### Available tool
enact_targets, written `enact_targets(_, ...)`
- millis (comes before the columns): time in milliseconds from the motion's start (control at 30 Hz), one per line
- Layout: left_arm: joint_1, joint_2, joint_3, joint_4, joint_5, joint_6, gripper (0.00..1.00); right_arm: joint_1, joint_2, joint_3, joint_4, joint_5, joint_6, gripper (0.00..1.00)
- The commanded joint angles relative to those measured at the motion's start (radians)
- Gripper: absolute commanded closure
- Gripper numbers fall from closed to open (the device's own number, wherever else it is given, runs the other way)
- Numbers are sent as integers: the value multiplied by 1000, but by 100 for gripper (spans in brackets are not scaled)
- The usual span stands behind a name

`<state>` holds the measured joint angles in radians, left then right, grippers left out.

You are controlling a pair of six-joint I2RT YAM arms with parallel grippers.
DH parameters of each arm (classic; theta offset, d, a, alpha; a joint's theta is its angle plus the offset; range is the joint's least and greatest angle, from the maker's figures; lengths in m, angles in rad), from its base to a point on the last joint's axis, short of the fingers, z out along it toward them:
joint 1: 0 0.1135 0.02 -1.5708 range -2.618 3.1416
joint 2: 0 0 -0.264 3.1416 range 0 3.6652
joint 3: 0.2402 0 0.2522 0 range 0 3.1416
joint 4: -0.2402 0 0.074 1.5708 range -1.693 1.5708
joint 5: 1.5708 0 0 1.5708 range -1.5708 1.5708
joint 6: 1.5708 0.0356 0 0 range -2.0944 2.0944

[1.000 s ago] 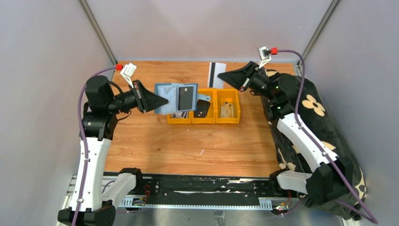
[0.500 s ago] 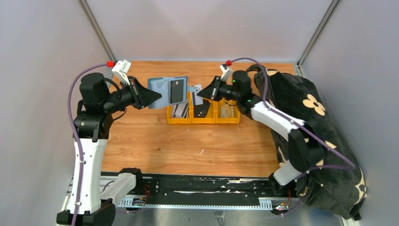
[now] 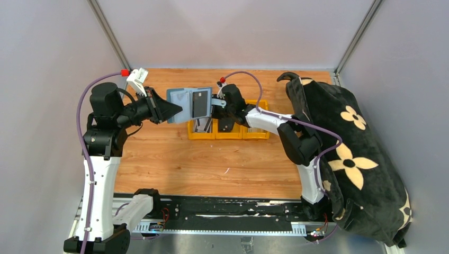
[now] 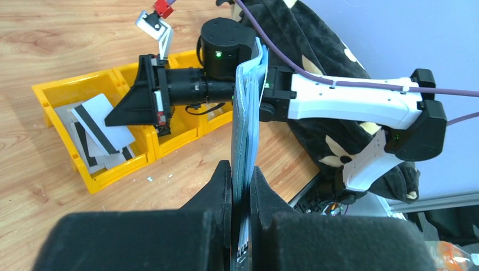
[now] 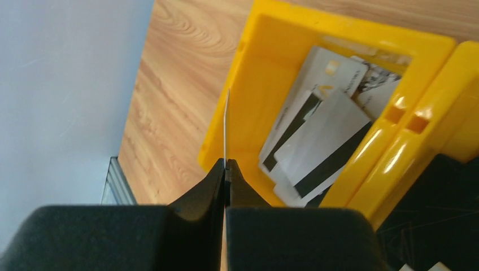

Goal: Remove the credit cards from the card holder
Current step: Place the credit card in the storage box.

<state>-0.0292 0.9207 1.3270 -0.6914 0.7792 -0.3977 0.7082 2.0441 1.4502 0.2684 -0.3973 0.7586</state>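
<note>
My left gripper [image 3: 177,110] [image 4: 242,169] is shut on the near edge of the slate-blue card holder [image 3: 182,100] [image 4: 247,113]. It holds the holder open and nearly flat above the table. A dark grey credit card [image 3: 200,103] sits in the holder's right panel. Just right of the holder, my right gripper [image 3: 214,104] [image 5: 225,164] is shut on a white credit card with a black stripe [image 4: 104,129]. That card shows edge-on in the right wrist view [image 5: 226,124], above the leftmost yellow bin. Several cards [image 5: 316,141] lie in that bin.
Three joined yellow bins [image 3: 254,135] [image 4: 73,90] [image 5: 248,73] stand mid-table under the holder and the right gripper. A large black bag with pale flowers [image 3: 349,148] fills the right side. My right arm reaches across over the bins.
My right gripper has carried the striped card left from the back right to beside the holder, over the left bin. The left gripper shifted the holder slightly, then held still.
</note>
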Motion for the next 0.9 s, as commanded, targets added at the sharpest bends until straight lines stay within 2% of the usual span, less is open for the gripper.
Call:
enact_targets(0,4,-11,-8,29,32,-8,100,-1,44,60,-14,93,11,100)
enact_targets(67,3,-10,-6,32,36,-10,100,0,59,64,-4,104,23,100)
enact_targets(133,4,-10,-6,34,37,-11,100,3,65,70,-2,115,31,95)
enact_targets(233,5,-10,-8,35,39,-8,100,5,63,76,-3,121,31,77)
enact_targets(333,5,-11,-11,30,39,2,100,6,37,65,-4,132,29,70)
enact_targets(400,5,-10,-9,22,39,11,100,7,14,55,-11,143,22,59)
enact_targets(533,5,-11,3,7,38,21,100,6,-48,30,-30,163,1,52)
enact_targets(733,5,-18,0,16,46,10,100,-11,-278,-84,55,95,-28,39)
enact_targets(867,5,-27,-17,61,51,-34,100,-39,-493,-245,164,50,-21,29)
